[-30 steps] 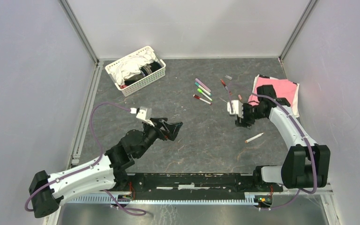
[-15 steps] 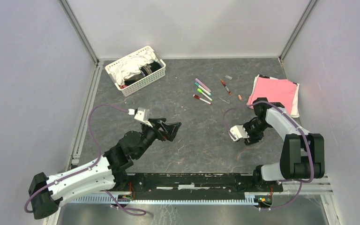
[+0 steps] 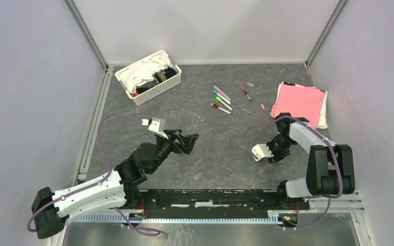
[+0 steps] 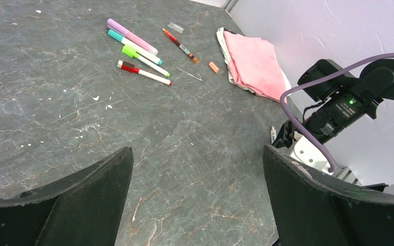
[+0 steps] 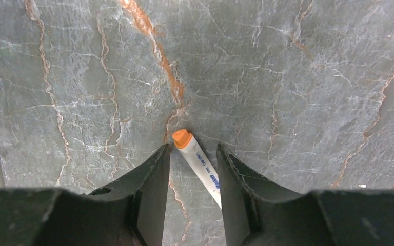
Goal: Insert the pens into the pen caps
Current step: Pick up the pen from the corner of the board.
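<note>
In the right wrist view a white pen [image 5: 201, 165] with an orange end [image 5: 181, 137] lies slanted on the table between the fingers of my right gripper [image 5: 193, 147]. The jaws stand narrow around it, with gaps showing at the tips. From above, the right gripper [image 3: 270, 154] points down and hides this pen. Several pens lie together at the back: purple [image 3: 222, 93], teal [image 3: 221, 97], green [image 3: 224, 103] and red [image 3: 220, 108]. A brown pen [image 3: 245, 94] lies to their right. An orange pen cap [image 3: 262, 106] lies near the cloth. My left gripper [image 3: 190, 141] hovers wide open and empty.
A white basket [image 3: 149, 77] of cloths stands at the back left. A pink cloth [image 3: 300, 101] lies folded at the back right. A small clear cap [image 3: 250, 84] and a thin wire-like sliver [image 3: 244, 108] lie near the brown pen.
My right arm has swung back toward the near edge and come down over the lone pen, its jaws narrowing around it. The left arm has stayed put.
</note>
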